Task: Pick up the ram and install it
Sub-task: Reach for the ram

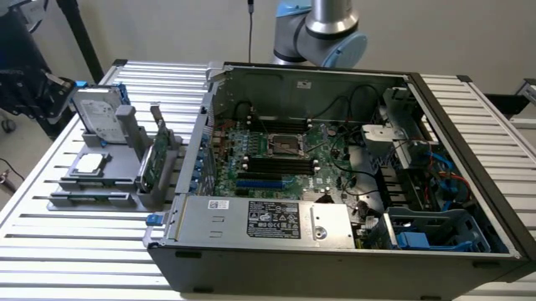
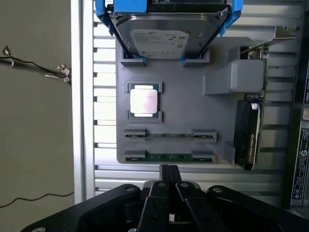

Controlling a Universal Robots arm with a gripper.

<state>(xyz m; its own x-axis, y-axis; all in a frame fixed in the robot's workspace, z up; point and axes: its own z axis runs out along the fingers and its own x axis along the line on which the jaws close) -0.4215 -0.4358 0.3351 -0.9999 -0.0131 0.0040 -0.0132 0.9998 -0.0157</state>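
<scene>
Hovering just short of the ram [image 2: 169, 157], the claw [image 2: 169, 168] looks pinched shut on nothing; the stick sits untouched in its grey holder [image 2: 193, 111], at 9 o'clock from the open case [image 1: 335, 251] in the exterior view; 0 steps done, pickup and install both left.

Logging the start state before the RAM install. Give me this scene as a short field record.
gripper: shut, holding nothing, by the holder's edge nearest the ram
ram: green stick on edge in the holder's outer slot, not yet picked up
holder: grey, on the slatted table beside the case
also in holder: hard drive, processor chip, expansion card
computer case: open, motherboard exposed
</scene>
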